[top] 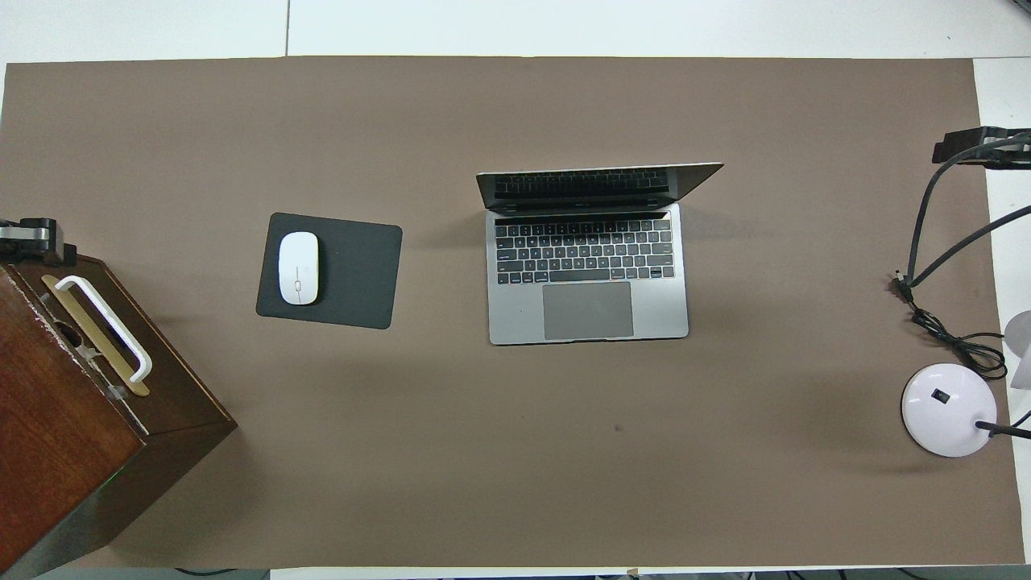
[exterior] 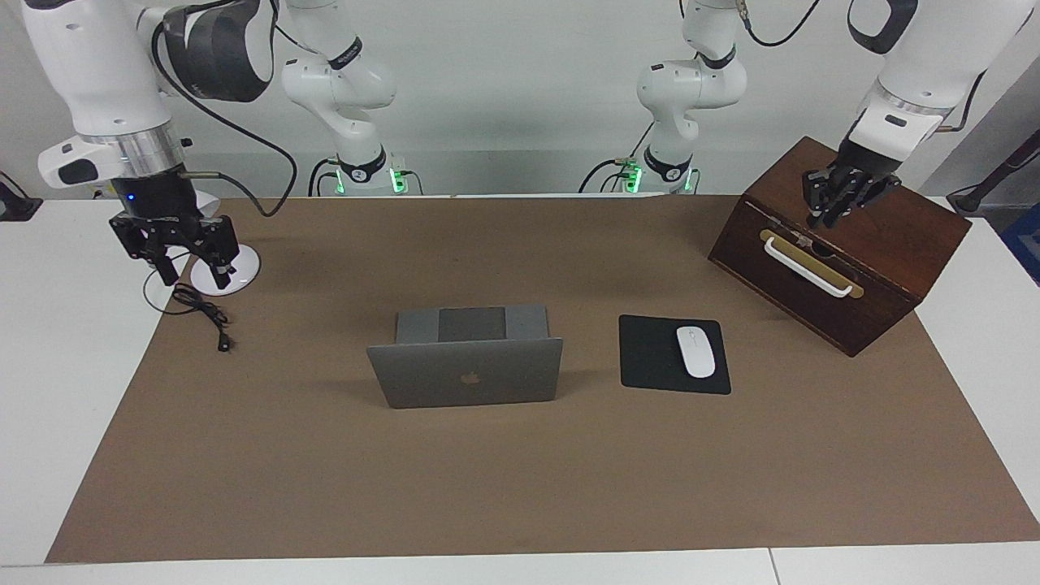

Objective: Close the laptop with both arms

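Note:
The silver-grey laptop (exterior: pixel 467 372) stands open in the middle of the brown mat, its lid with the apple logo upright and its keyboard (top: pixel 586 254) facing the robots. My left gripper (exterior: pixel 829 216) hangs over the top of the wooden box at the left arm's end, its fingertips drawn together on nothing; only its tip (top: pixel 32 240) shows in the overhead view. Over the lamp base and cable at the right arm's end hangs my right gripper (exterior: pixel 195 276), with its fingers apart and empty. Both grippers are well away from the laptop.
A dark wooden box (exterior: pixel 861 268) with a white handle sits at the left arm's end. A black mouse pad (exterior: pixel 658 357) with a white mouse (exterior: pixel 695 351) lies beside the laptop. A white lamp base (top: pixel 949 407) and black cable (exterior: pixel 203 313) lie at the right arm's end.

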